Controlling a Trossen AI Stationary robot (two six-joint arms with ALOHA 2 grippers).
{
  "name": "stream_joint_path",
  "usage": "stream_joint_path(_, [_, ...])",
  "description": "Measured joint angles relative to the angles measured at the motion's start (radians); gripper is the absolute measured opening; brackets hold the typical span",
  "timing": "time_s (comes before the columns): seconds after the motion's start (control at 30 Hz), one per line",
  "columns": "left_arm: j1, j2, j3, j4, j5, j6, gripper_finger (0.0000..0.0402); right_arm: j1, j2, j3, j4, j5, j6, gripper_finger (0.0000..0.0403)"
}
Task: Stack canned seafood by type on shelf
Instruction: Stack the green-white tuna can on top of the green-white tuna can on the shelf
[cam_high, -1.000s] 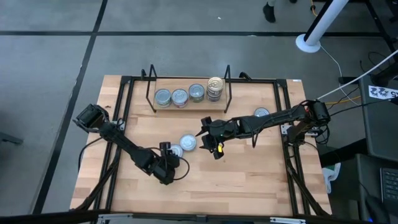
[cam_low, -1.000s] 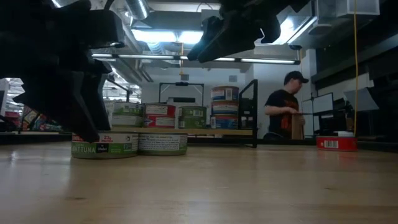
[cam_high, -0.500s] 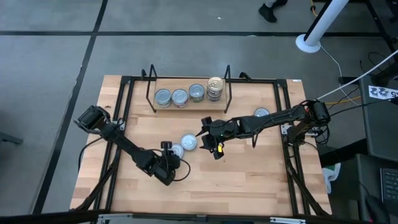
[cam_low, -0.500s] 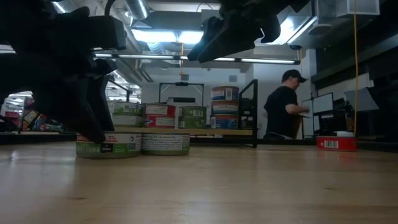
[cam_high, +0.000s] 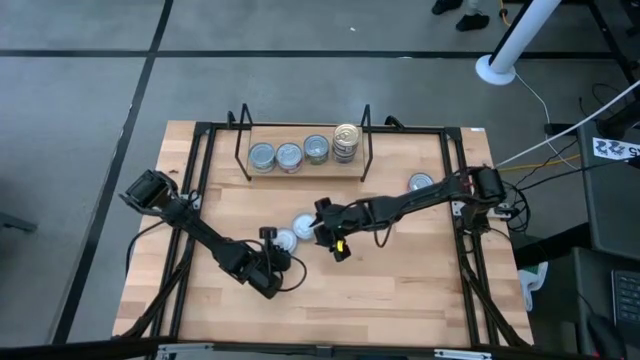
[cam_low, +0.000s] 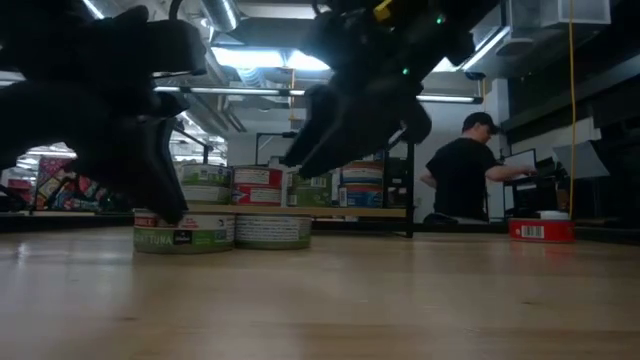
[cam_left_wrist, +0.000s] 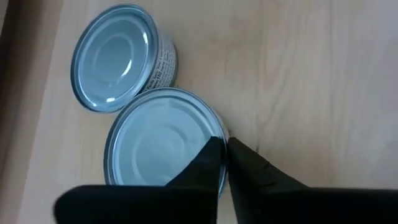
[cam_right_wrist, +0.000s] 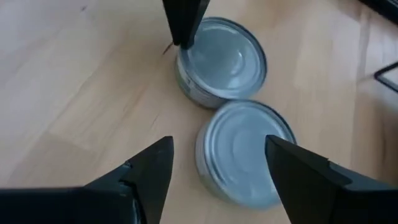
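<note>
We see two round flat silver-lidded tins side by side mid-table: the green-labelled tuna tin (cam_low: 184, 229) touches its neighbour tin (cam_low: 273, 230). Left gripper (cam_left_wrist: 225, 149) has fingers pressed together at the rim of the tuna tin (nothing clamped between them). Right gripper (cam_right_wrist: 217, 165) hovers spread wide over the neighbour tin. Black wire shelf (cam_high: 305, 165) at the table's far edge holds more tins; one lone tin (cam_high: 421, 183) sits well to the right.
</note>
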Motion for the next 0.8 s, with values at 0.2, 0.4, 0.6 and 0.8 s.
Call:
stream_joint_path(0.2, [0.002, 0.001, 0.001, 0.013, -0.024, -0.106, 0.0002, 0.017, 0.058, 0.000, 0.099, 0.006, -0.106, 0.0253])
stream_joint_path(0.4, [0.008, 0.000, 0.003, 0.013, -0.047, -0.197, 0.0000, 0.058, 0.098, 0.000, 0.168, 0.049, -0.209, 0.0253])
stream_joint_path(0.6, [0.032, -0.020, 0.013, -0.001, -0.031, -0.223, 0.0000, 0.101, 0.143, 0.000, 0.259, 0.184, -0.270, 0.0253])
stream_joint_path(0.8, [0.060, -0.062, 0.014, -0.001, -0.038, -0.268, 0.0000, 0.120, 0.173, 0.000, 0.309, 0.285, -0.285, 0.0253])
